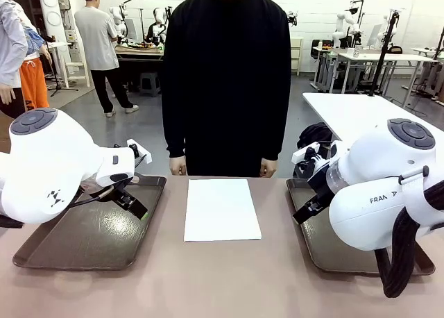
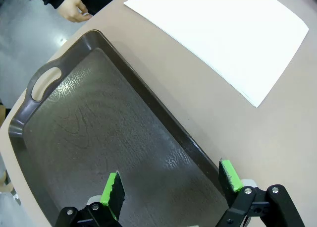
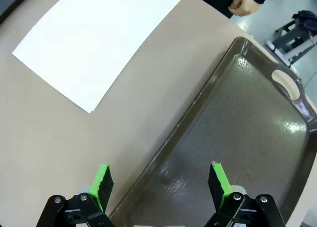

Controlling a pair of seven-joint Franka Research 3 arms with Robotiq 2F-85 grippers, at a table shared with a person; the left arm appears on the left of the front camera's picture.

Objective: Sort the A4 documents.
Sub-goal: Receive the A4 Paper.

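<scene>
1. A4 documents (image 1: 222,209): flat at table (image 1: 222,283) centre; left tray (image 1: 41,252) at their 9 o'clock, right tray (image 1: 319,241) at 3.
2. Left end effector (image 2: 171,182) & right end effector (image 3: 159,180): jaws apart, nothing held, each over its tray.
3. Risk: thin sheets lie flush w/ table, so pads may skid, crumple paper, or grab several at once.

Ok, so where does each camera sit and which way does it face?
Front view: between the arms, facing across the table at the standing person; left gripper and right gripper show, open.
Left wrist view: on the left wrist, looking down at the left tray; own green-padded fingers below.
Right wrist view: on the right wrist, looking down at the right tray; own fingers below.
Both wrist views share the paper; each shows a different hand of the person.
</scene>
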